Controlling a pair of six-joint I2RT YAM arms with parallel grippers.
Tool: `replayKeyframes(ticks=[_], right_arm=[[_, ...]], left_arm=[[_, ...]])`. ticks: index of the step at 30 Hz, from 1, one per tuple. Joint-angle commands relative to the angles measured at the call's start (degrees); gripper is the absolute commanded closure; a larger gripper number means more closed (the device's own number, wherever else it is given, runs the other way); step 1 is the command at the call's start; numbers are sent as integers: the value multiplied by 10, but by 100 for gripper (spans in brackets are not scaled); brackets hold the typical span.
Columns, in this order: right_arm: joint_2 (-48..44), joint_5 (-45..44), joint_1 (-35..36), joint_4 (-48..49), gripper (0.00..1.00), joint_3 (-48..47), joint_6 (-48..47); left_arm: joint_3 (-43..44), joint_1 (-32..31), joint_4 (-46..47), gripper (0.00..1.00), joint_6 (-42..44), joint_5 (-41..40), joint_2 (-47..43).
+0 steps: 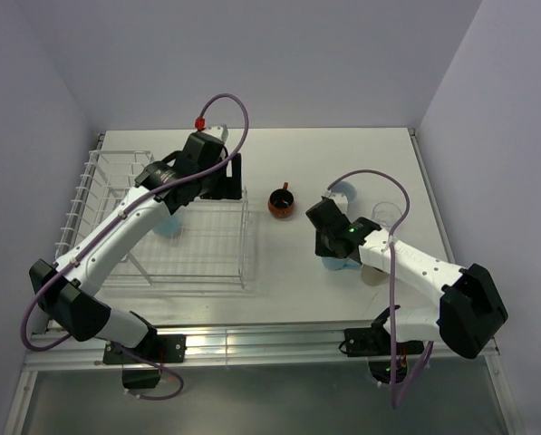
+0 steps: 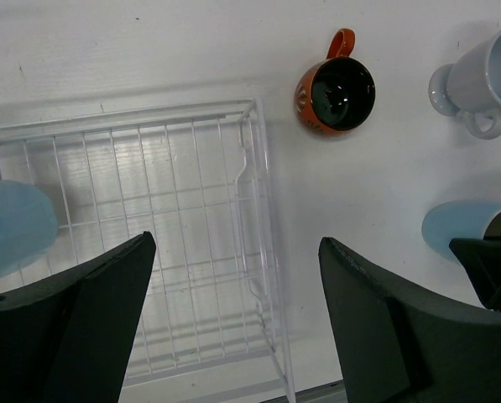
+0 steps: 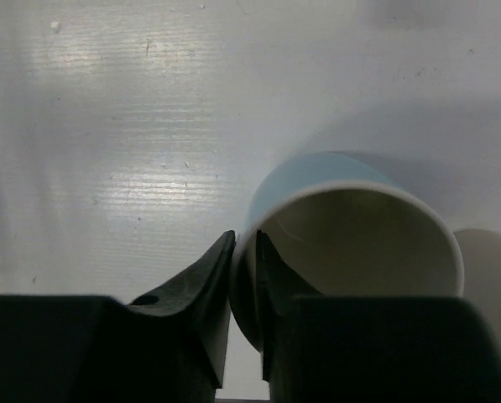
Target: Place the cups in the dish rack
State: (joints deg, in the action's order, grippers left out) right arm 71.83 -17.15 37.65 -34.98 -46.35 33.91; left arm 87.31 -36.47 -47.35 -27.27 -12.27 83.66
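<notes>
The white wire dish rack [image 1: 116,195] stands at the left; its right end also shows in the left wrist view [image 2: 254,168]. One light blue cup [image 1: 169,225] sits inside it, under my left arm, and shows at the left edge of the left wrist view [image 2: 11,227]. My left gripper [image 1: 229,181] [image 2: 237,242] is open and empty above the rack's right end. My right gripper [image 1: 333,243] [image 3: 243,243] is shut on the rim wall of a second light blue cup [image 3: 317,172] [image 1: 339,265], one finger inside and one outside. The red-orange cup [image 1: 282,202] [image 2: 334,91] stands upright between the arms.
A third light blue cup [image 1: 344,192] [image 2: 485,80] stands behind my right gripper. The cream cup [image 1: 372,275] sits half hidden beside my right arm. A pale round shape [image 1: 388,214] stands further right; I cannot make it out. Walls close in the table at the back and sides.
</notes>
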Motion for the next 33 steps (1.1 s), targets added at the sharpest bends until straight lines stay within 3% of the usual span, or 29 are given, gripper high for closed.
replayKeyframes(ticks=[1, 3, 4, 12, 16, 18, 20, 24, 33], right_arm=[[-3, -28, 4, 12, 78, -13, -9], [0, -27, 4, 4, 96, -21, -16], [1, -27, 4, -2, 100, -31, -19], [-56, 35, 5, -51, 100, -143, -47], [-78, 64, 3, -77, 100, -218, -67], [-83, 111, -4, -69, 100, -246, -70], [-87, 161, -22, -46, 100, -255, -71], [-94, 323, -59, 10, 100, -263, -55], [-107, 560, -134, 209, 100, -227, 100]], left_arm=[[-6, -4, 24, 14, -5, -3, -27], [-7, -3, 24, 14, -5, -4, -29], [-8, -3, 24, 14, -5, -3, -31], [-19, 0, 42, 12, 2, 22, -54], [-25, 23, 85, 10, 23, 108, -80], [-45, 44, 117, 8, 30, 200, -95], [-82, 63, 183, 5, 27, 317, -124], [-148, 106, 307, 1, -5, 467, -169], [-224, 110, 470, 1, -80, 573, -175]])
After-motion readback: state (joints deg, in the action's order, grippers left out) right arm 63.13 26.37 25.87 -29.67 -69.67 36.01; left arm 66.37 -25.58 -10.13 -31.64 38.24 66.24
